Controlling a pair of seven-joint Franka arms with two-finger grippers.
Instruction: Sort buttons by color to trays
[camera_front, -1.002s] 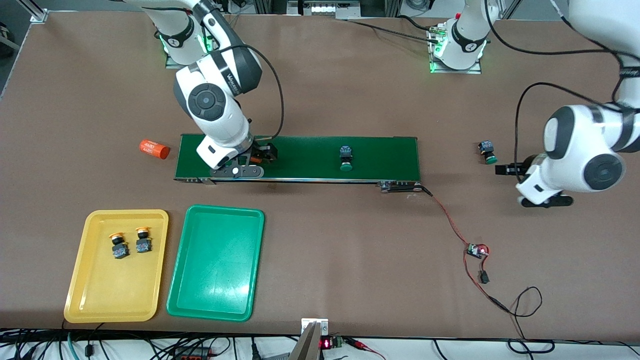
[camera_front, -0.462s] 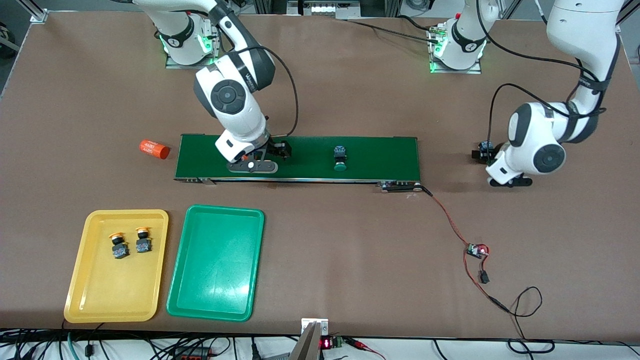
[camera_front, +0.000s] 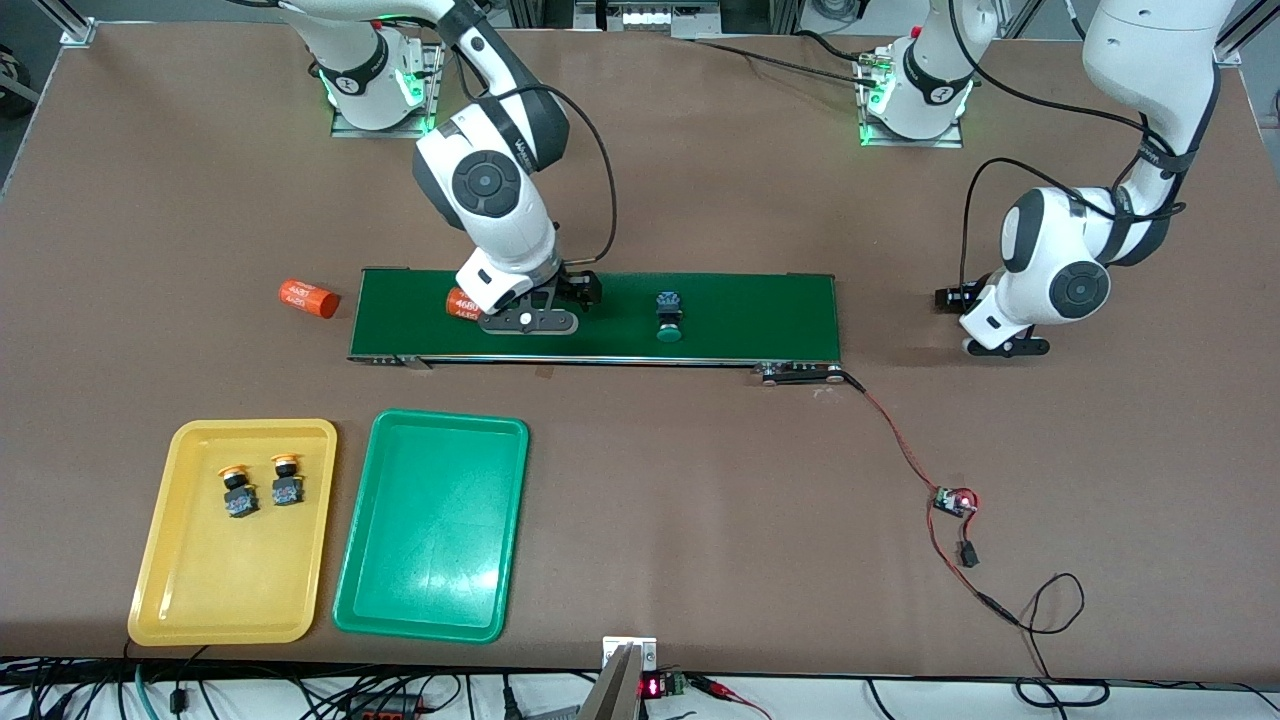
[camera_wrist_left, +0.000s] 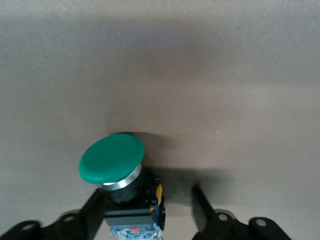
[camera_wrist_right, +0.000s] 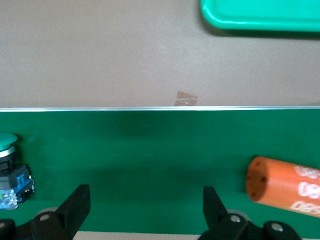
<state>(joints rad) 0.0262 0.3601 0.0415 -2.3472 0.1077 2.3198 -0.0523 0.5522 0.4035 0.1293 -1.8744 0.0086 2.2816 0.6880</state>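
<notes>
While I watch from the front view, the conveyor belt (camera_front: 760, 310) is my reference. A green-capped button (camera_front: 668, 315) lies on the belt, about midway along it. The right gripper (camera_front: 545, 305) hovers well above the belt, toward the right arm's end from that button. An orange 4680 cylinder (camera_front: 462, 304) lies on the belt just beside the gripper. A second orange cylinder (camera_front: 308, 298) lies on the table just off the belt's end at the right arm's side.

Nearer the front camera than the belt, toward the right arm's end, the yellow tray (camera_front: 160, 560) and the green tray (camera_front: 430, 600) lie side by side. The yellow tray holds both yellow-capped buttons (camera_front: 237, 492) (camera_front: 286, 481). The left gripper (camera_front: 975, 310) is down at the table, off the belt's end toward the left arm's side.

On the left wrist view, the left gripper (camera_wrist_left: 150, 200) straddles the other green-capped button (camera_wrist_left: 112, 160), which lies on the bare table. One finger (camera_wrist_left: 92, 210) is at its body, and the other finger (camera_wrist_left: 202, 202) stands apart from it, so I read it as not yet clamped.

On the right wrist view, the right gripper (camera_wrist_right: 145, 200) is spread wide with only belt (camera_wrist_right: 150, 150) between its fingers. The cylinder (camera_wrist_right: 285, 187) is outside one finger and the button (camera_wrist_right: 10, 170) outside the other. A corner of the green tray (camera_wrist_right: 260, 15) shows off the belt.
</notes>
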